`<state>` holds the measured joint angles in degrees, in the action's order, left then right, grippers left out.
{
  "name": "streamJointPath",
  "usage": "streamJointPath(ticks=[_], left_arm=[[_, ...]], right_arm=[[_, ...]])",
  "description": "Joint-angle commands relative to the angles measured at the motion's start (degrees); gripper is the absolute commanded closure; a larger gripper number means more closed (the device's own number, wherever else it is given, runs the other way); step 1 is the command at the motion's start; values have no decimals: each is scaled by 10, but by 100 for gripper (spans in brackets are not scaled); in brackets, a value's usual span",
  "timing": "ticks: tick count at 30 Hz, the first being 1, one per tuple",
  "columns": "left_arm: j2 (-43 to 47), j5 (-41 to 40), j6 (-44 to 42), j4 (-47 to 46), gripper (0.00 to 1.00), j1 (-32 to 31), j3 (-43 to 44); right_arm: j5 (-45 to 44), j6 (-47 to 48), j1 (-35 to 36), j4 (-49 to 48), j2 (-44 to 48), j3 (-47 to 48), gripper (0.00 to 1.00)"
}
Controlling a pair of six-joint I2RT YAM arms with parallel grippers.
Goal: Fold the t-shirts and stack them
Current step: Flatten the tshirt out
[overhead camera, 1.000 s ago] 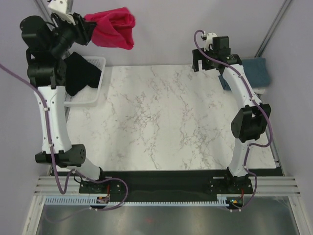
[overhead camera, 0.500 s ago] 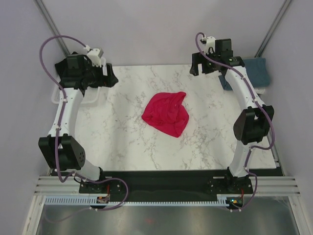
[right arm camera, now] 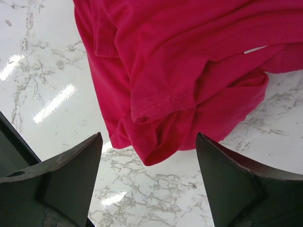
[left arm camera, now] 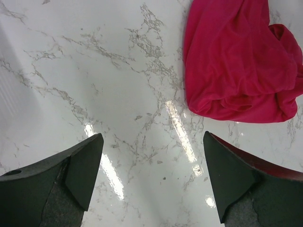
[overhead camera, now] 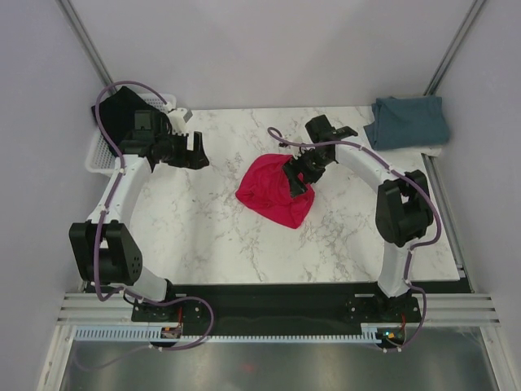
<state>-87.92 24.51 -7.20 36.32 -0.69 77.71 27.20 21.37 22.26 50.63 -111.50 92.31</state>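
Note:
The crimson red t-shirt (overhead camera: 273, 194) lies crumpled in the middle of the marble table (overhead camera: 203, 236); it also shows in the left wrist view (left arm camera: 236, 61) and in the right wrist view (right arm camera: 189, 61). The blue-grey t-shirt (overhead camera: 409, 122) lies folded at the far right corner. The black t-shirt (overhead camera: 120, 108) sits in the white wire basket (overhead camera: 99, 151) at the far left. My right gripper (overhead camera: 295, 176) is open, just above the red shirt's right edge, its jaws either side of a fold (right arm camera: 156, 142). My left gripper (overhead camera: 198, 152) is open and empty over bare marble, left of the red shirt.
The basket stands on the table's far left corner. Purple cables loop over both arms. Grey walls close in the back and sides. The table's black front edge (overhead camera: 269, 292) runs along the arm bases.
A second ago my left gripper held the red shirt high at the far left. It has since let go; the shirt lies on the table. My right gripper has come down to the shirt's right edge.

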Motion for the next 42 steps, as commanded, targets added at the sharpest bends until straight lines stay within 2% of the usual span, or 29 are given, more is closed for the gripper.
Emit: streamJointPath(ticks=[1,9,16,26,42], left_arm=[[27,-4,-12,-7,7,-5,9],[24,3,-3,-12,7,-4,11],[27,1,-3,-12,7,-4,2],[17,1,-3,-12,7,-4,0],[16,-3,7,-23,6,-4,10]], right_arm=[[21,29,-6,-12,-3,9,13],[15,18,-4,-6,-66,43,18],[3,22,4,-16,-82,65,29],[-52,62,36,-26,1,53,26],[-45,30,53,-20,-44,52,29]])
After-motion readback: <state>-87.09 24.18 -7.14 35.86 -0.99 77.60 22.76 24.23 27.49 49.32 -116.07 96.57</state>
